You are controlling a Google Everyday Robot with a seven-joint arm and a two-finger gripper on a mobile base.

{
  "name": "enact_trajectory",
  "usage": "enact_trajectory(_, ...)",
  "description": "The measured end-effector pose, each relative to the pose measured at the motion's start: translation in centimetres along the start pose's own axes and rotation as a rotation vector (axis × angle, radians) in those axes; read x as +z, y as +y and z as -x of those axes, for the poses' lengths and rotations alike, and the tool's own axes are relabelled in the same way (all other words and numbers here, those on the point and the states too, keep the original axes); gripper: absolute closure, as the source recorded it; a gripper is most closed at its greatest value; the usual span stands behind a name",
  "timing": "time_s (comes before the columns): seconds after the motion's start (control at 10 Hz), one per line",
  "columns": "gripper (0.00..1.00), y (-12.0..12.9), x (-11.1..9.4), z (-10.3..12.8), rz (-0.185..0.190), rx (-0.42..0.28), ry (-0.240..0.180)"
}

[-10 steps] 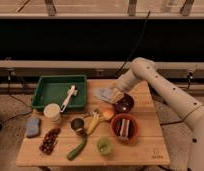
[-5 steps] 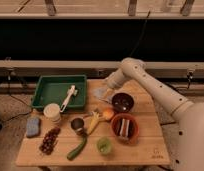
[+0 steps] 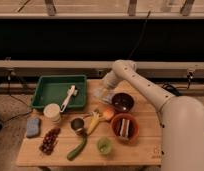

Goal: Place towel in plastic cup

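Note:
The towel [image 3: 101, 94] is a pale crumpled cloth lying on the wooden table [image 3: 145, 150], just right of the green tray. My gripper [image 3: 107, 84] hangs at the end of the white arm, directly above the towel's far edge. I cannot tell whether it touches the towel. A small green plastic cup [image 3: 104, 145] stands upright near the table's front edge, well in front of the towel. A white cup [image 3: 52, 113] stands in front of the tray at the left.
A green tray [image 3: 50, 89] holds a white brush [image 3: 69, 97]. Also on the table are a dark bowl [image 3: 122, 101], a red bowl [image 3: 125, 128], an orange fruit [image 3: 109, 114], a banana [image 3: 93, 122], a metal cup [image 3: 77, 125], a cucumber [image 3: 76, 148], grapes [image 3: 49, 141] and a blue sponge [image 3: 32, 126].
The gripper has moved left from above the dark bowl to above the towel, with the arm's elbow swinging left. The objects on the table have not moved.

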Motion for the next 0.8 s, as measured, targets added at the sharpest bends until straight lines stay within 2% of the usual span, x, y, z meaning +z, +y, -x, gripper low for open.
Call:
enact_trajectory(0.5, 0.35, -1.0, 3.9, -0.8, 0.021, -0.023, 0.094)
enact_trajectory(0.8, 0.35, -1.2, 4.7, -1.8, 0.043, -0.026, 0.132)
